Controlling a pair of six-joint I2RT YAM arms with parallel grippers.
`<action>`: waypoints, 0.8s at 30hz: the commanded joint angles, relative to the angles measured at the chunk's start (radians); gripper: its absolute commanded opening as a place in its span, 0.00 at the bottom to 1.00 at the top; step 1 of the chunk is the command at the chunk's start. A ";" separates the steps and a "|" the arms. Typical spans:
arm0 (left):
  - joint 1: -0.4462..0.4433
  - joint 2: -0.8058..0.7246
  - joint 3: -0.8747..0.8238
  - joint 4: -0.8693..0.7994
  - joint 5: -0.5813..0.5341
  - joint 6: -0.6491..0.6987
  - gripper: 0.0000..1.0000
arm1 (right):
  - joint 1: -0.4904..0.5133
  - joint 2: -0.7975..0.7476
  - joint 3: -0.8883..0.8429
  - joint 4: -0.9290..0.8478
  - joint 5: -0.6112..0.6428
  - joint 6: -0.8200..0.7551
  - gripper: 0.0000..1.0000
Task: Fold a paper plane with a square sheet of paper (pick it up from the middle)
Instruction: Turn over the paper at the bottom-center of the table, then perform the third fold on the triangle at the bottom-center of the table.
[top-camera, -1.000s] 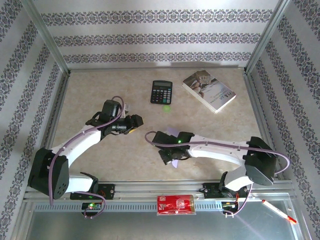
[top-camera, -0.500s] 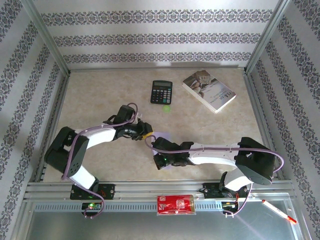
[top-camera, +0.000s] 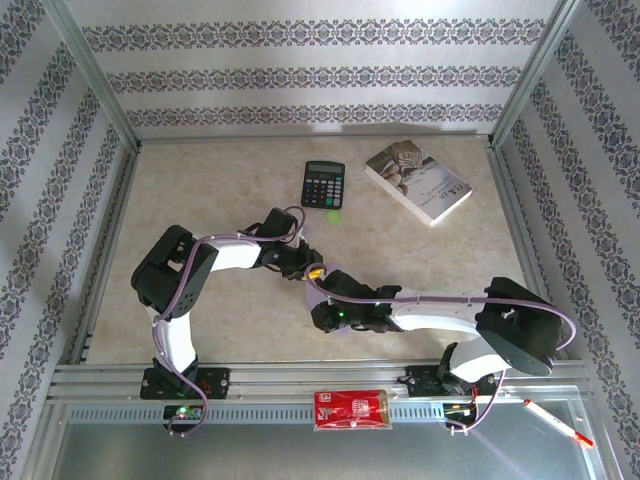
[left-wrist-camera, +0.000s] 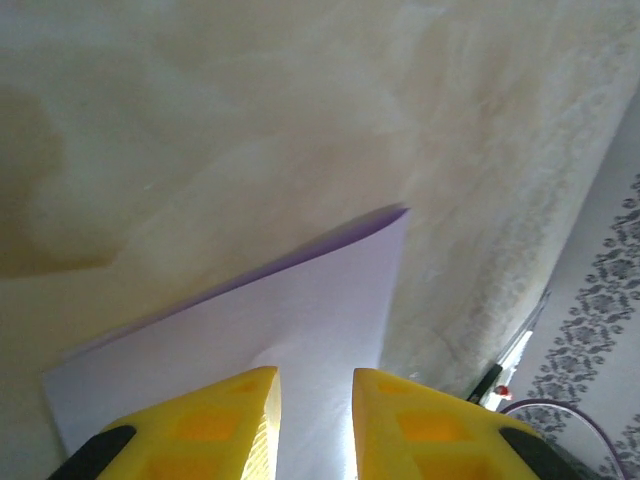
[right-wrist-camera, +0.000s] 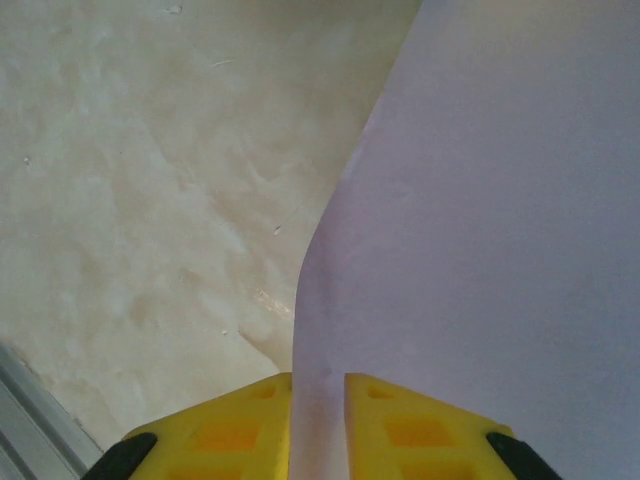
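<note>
Counting fast: one square sheet of paper, two arms, one calculator, one green disc, one book, one red packet, one pen.

You have both arms bent inward, wrists almost meeting near the middle of the tabletop. The lilac sheet lies there between them, and from above it is mostly hidden under the two wrists.

Your left fingers are a little apart: two yellow tips with the sheet showing in the gap between them, not clamped on it. From that wrist the sheet runs out to one pointed corner, with a darker lilac strip along its far edge.

Your right fingers are also slightly apart, with a narrow gap. The sheet's curved edge runs straight into that gap, with pale paper to the right and bare tabletop to the left. No firm pinch shows.

The calculator, disc and book sit at the far side, well apart from the sheet, with the disc just beside the calculator's near edge. The red packet rests on the front rail, and the pen lies at the near right corner.
</note>
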 joint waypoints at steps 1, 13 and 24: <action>-0.003 0.024 0.027 -0.068 -0.018 0.074 0.24 | 0.000 -0.034 -0.030 0.062 -0.038 0.015 0.21; -0.003 0.056 0.030 -0.100 -0.037 0.114 0.23 | -0.039 -0.093 -0.075 0.062 -0.045 0.004 0.21; -0.004 0.079 0.057 -0.148 -0.049 0.160 0.23 | -0.156 -0.098 -0.102 0.082 -0.112 0.030 0.01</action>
